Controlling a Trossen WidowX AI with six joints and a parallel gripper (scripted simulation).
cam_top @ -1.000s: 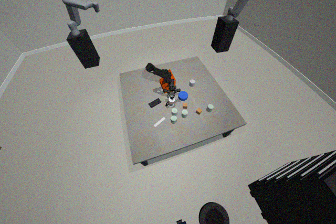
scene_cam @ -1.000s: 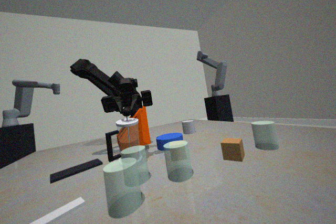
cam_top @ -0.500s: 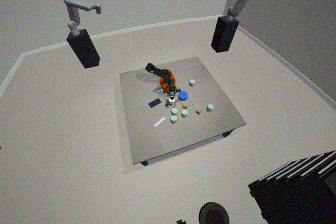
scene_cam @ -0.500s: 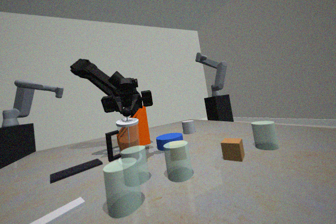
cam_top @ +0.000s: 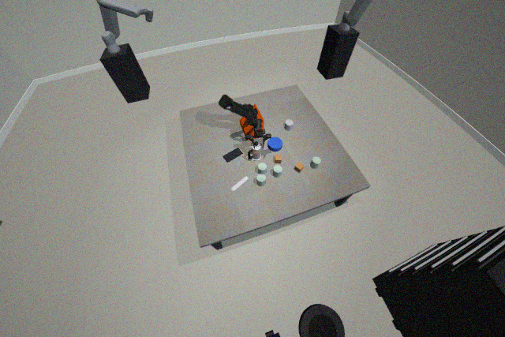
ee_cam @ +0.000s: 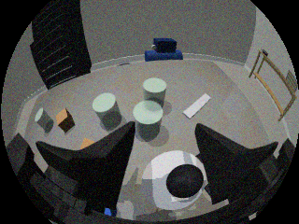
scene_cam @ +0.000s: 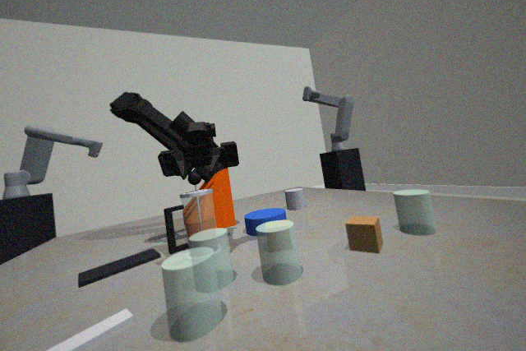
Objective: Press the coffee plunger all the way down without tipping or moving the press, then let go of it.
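On the table [cam_top: 326, 186], the coffee press [scene_cam: 197, 213] stands upright before the arm's base [scene_cam: 220, 198], with the gripper [scene_cam: 196, 168] above its plunger knob [ee_cam: 186, 181] (fingers spread to either side). A flat disc [scene_cam: 264, 219] lies right of the press, a flat slab [scene_cam: 118, 266] left. Three cylinders [scene_cam: 278, 249] cluster nearer the exterior camera, a cube [scene_cam: 364, 233] to their right.
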